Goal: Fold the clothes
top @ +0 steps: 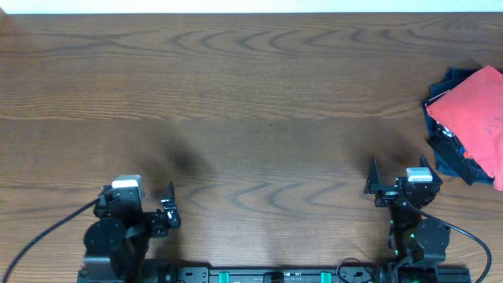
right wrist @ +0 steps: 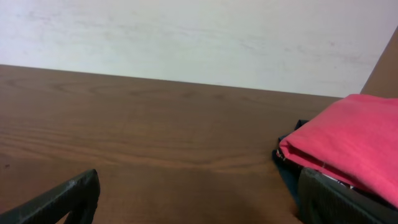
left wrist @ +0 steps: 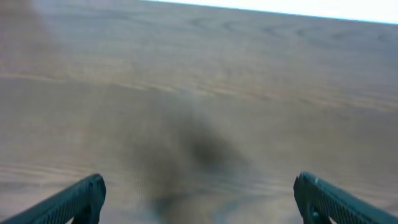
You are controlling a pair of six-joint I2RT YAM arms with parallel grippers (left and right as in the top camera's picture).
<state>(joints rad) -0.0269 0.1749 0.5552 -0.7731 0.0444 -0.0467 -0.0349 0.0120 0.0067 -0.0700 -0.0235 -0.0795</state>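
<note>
Lying atop crumpled navy garments (top: 449,157), smooth red-orange T-shirt (top: 479,114), left gripper (left wrist: 199,202) and right gripper (right wrist: 199,199) spread wide

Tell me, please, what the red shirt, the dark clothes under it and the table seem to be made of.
The red shirt looks like soft, matte cloth, probably cotton: it lies in a limp fold. The dark clothes under it are matte, crumpled cloth; fibre unclear. The table shows brown wood grain with a smooth, slightly shiny finish: wood or laminate.
</note>
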